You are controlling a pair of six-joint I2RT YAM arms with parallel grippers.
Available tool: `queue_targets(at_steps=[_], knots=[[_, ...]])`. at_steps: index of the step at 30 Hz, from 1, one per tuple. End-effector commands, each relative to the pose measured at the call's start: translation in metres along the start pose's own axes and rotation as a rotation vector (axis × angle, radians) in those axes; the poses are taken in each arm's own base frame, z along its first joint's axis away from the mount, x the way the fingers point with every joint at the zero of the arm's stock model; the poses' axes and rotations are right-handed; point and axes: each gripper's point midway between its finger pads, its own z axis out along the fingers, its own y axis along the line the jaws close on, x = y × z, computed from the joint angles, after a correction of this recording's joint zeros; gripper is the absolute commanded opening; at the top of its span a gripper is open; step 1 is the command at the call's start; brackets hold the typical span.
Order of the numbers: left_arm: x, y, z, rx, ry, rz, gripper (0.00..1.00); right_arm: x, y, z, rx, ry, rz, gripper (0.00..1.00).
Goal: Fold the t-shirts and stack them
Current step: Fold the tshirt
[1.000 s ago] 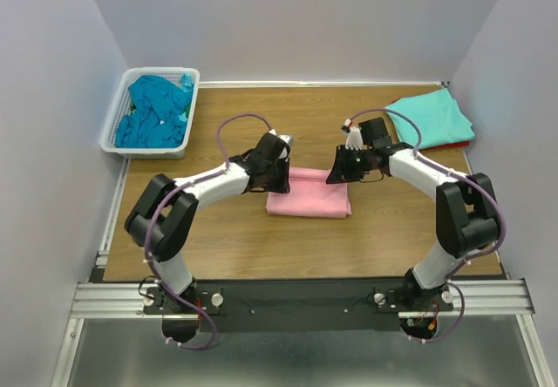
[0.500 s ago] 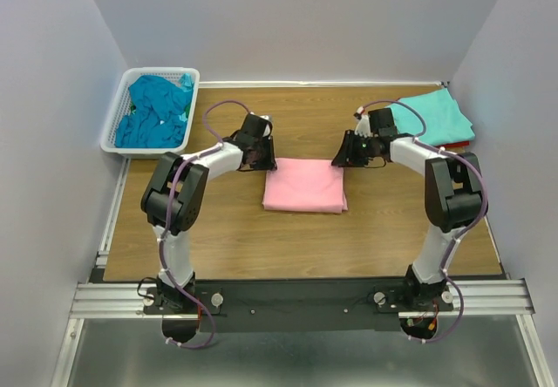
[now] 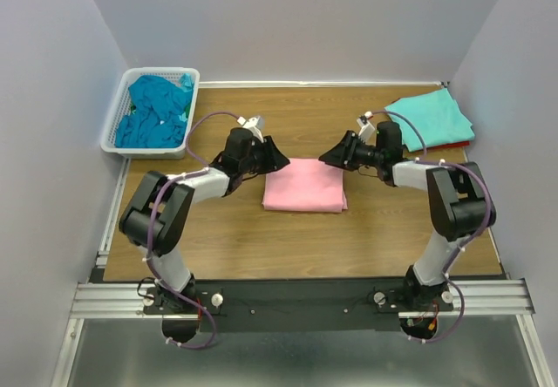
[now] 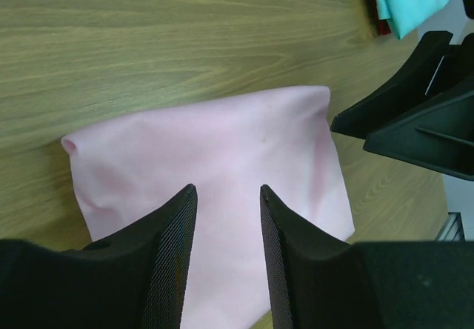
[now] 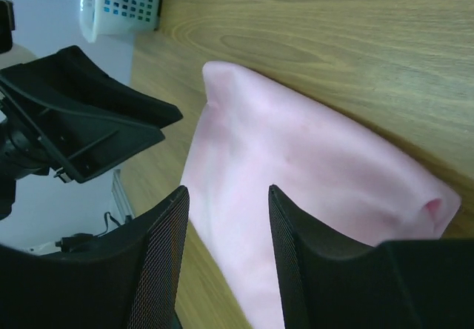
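Observation:
A folded light pink t-shirt (image 3: 305, 186) lies flat mid-table. My left gripper (image 3: 272, 159) hovers off its far left corner and my right gripper (image 3: 330, 156) off its far right corner, tips facing each other. Both are open with nothing between the fingers. In the left wrist view the left gripper (image 4: 228, 190) looks down on the pink t-shirt (image 4: 222, 144); in the right wrist view the right gripper (image 5: 228, 190) sits over the same t-shirt (image 5: 311, 158). A folded aqua t-shirt (image 3: 432, 118) rests on a red one (image 3: 449, 145) at the far right.
A white lattice basket (image 3: 144, 151) at the far left corner holds crumpled teal-blue t-shirts (image 3: 157, 112). Grey walls close in the table on the left, back and right. The metal rail with both arm bases runs along the near edge.
Both grippers have opened, let go of the pink t-shirt and drawn back to its far corners. The shirt, bunched mid-fold a second ago, now lies flat.

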Motion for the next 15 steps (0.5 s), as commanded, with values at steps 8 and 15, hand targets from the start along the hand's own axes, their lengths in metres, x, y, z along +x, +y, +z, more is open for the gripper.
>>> queue_targets(at_steps=[8,15], knots=[[0.003,0.057,0.056,0.015,-0.001,-0.161,0.45,-0.003,-0.079,0.034,-0.05,-0.064,0.18,0.55],[-0.012,0.055,0.045,0.041,-0.032,-0.166,0.45,-0.023,-0.062,0.026,-0.134,-0.063,0.171,0.57]])
